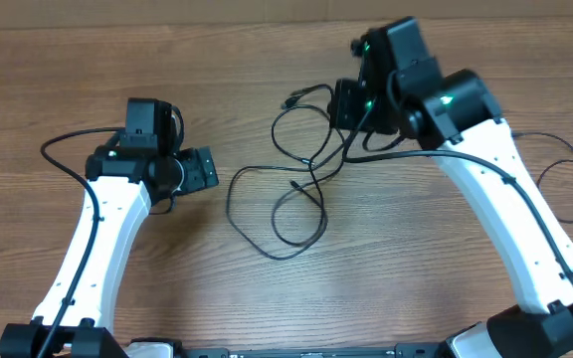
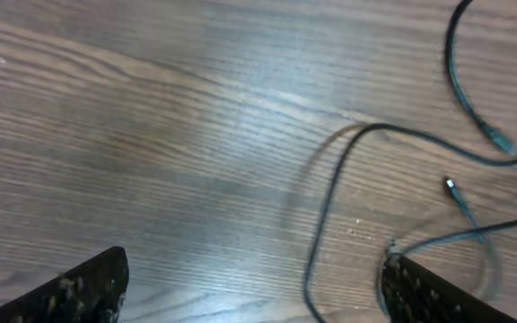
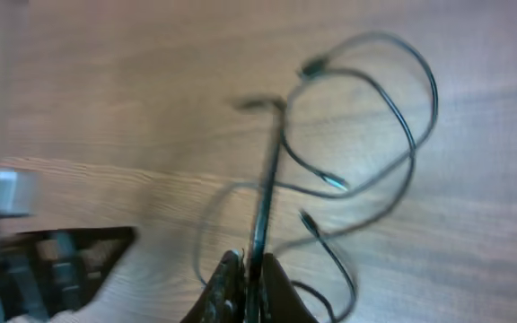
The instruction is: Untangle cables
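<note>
We see the left end effector on the left side of the bench, its fingers spread wide and released, holding nothing. Just to its right, at the middle of the bench, lie the cables: thin black cords in loose, overlapping loops with small plugs at their ends. Further right, the right end effector is clenched on one cord, which runs straight from its fingertips. The bench is brown wood grain. A plain tan band shows beyond its far edge.

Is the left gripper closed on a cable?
No, the left gripper is open, jaws wide apart, nothing between them.
</note>
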### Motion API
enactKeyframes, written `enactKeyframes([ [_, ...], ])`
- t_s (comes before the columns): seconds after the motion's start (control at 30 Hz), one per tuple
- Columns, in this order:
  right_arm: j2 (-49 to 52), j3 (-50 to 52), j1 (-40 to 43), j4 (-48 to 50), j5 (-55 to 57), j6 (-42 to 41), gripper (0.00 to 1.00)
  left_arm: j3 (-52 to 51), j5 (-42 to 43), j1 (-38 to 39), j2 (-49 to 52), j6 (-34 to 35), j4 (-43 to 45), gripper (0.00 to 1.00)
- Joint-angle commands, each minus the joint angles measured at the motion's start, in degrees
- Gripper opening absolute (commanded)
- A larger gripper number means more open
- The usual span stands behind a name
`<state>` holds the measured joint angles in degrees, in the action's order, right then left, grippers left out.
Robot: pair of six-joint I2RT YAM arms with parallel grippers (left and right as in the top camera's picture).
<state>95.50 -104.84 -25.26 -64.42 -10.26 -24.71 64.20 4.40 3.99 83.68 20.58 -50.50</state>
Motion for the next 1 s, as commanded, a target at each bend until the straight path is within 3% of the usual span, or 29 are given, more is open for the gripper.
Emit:
enactKeyframes([
  [0.0,-0.9,-2.51,-0.02,0.33,-0.26,2.27,0.06,-4.55,3.5,-0.2,-0.44,-0.63,2.8,0.9],
  [0.27,-0.9,-2.49,-0.02,0.85,0.39,2.27,0.07,-14.16,18.32,-0.2,-0.44,2.91,12.39,0.92],
  [0.37,-0.9,-2.49,-0.02,0.22,2.21,2.27,0.15,-16.65,18.29,-0.17,-0.44,3.91,14.95,0.92],
  [0.5,-0.9,-2.49,-0.02,-0.31,3.17,2.25,0.15,-18.8,18.6,-0.11,-0.42,4.22,17.73,0.91],
  [0.77,-0.9,-2.49,-0.02,-0.9,3.13,2.25,0.15,-24.09,18.53,4.33,-0.42,11.93,26.84,0.83],
  [0.97,-0.9,-2.49,0.0,-1.97,3.28,2.27,0.16,-24.87,9.66,10.99,-0.42,18.43,29.27,0.72],
])
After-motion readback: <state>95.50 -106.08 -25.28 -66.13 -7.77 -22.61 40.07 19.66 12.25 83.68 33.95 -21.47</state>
